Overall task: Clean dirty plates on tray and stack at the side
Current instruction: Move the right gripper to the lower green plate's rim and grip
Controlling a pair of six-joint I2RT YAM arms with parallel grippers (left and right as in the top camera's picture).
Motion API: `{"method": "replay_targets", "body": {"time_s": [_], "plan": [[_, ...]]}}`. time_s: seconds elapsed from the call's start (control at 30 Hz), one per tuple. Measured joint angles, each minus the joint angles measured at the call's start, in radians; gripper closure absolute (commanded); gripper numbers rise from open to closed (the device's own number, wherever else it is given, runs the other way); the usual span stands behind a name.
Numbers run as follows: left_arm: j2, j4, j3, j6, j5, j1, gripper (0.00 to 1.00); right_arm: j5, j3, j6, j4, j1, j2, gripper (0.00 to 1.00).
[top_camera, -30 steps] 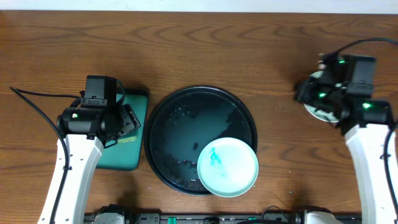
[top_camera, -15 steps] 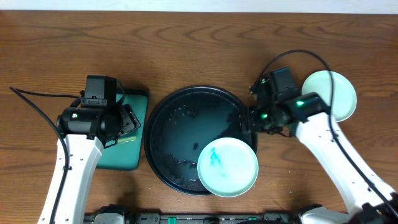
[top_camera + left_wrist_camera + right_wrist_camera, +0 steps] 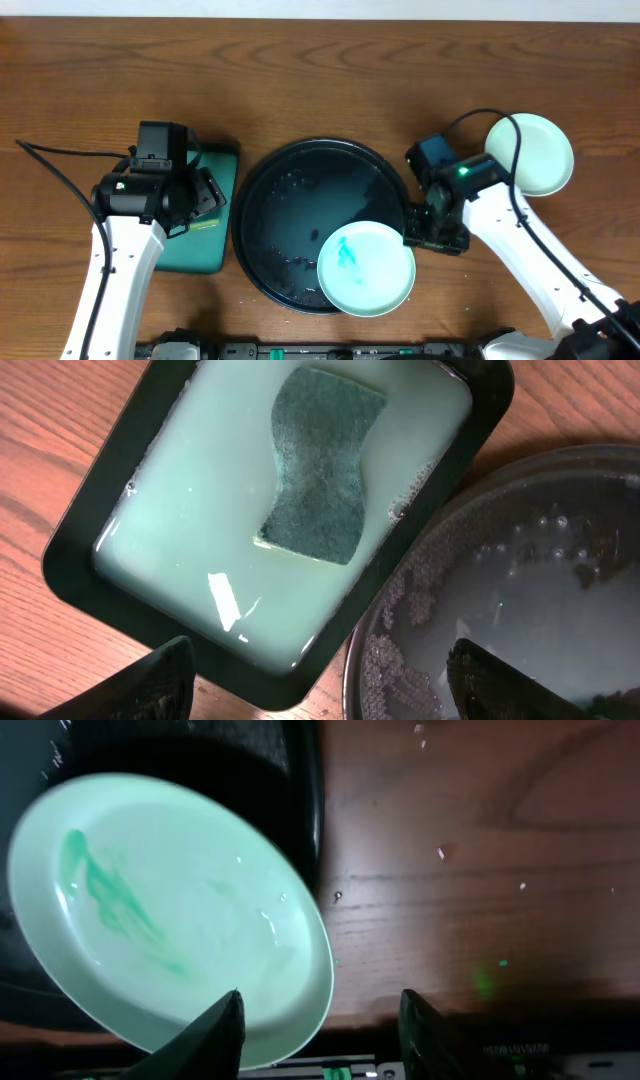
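Note:
A mint-green plate [image 3: 366, 268] with a teal smear lies on the lower right of the round black tray [image 3: 290, 190]. A clean pale plate [image 3: 530, 153] rests on the table at the far right. My right gripper [image 3: 420, 238] is open and empty at the smeared plate's right edge. In the right wrist view its fingers [image 3: 320, 1035] straddle the rim of that plate [image 3: 170, 910], one finger over the plate and one over the wood. My left gripper [image 3: 208, 192] is open and empty, hovering over the teal sponge tray. A third plate is not in view.
The rectangular teal-green tray [image 3: 120, 510] holds milky liquid and a green sponge [image 3: 320, 460], left of the black tray [image 3: 520, 590], which is wet with bubbles. Cables run from both arms. Water drops speckle the wood right of the tray [image 3: 440, 850].
My right arm swung from the pale plate at the far right over to the black tray and came down at the smeared plate's right edge. The left arm has not moved.

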Motion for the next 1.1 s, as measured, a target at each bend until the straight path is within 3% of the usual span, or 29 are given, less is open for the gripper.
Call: {"method": "replay_targets", "body": {"time_s": [0.37, 0.5, 0.73, 0.9, 1.1], "plan": [[0.0, 0.0, 0.0, 0.0, 0.0, 0.0, 0.19, -0.032, -0.209, 0.077, 0.16, 0.062, 0.0, 0.52], [0.0, 0.0, 0.0, 0.0, 0.0, 0.0, 0.19, -0.05, -0.256, 0.091, 0.215, 0.062, 0.0, 0.67], [0.0, 0.0, 0.0, 0.0, 0.0, 0.0, 0.19, -0.059, -0.288, 0.103, 0.295, 0.062, 0.0, 0.66], [0.0, 0.0, 0.0, 0.0, 0.0, 0.0, 0.19, -0.063, -0.288, 0.124, 0.316, 0.066, 0.0, 0.8], [0.0, 0.0, 0.0, 0.0, 0.0, 0.0, 0.19, -0.076, -0.289, 0.151, 0.344, 0.072, 0.0, 0.85]]}}
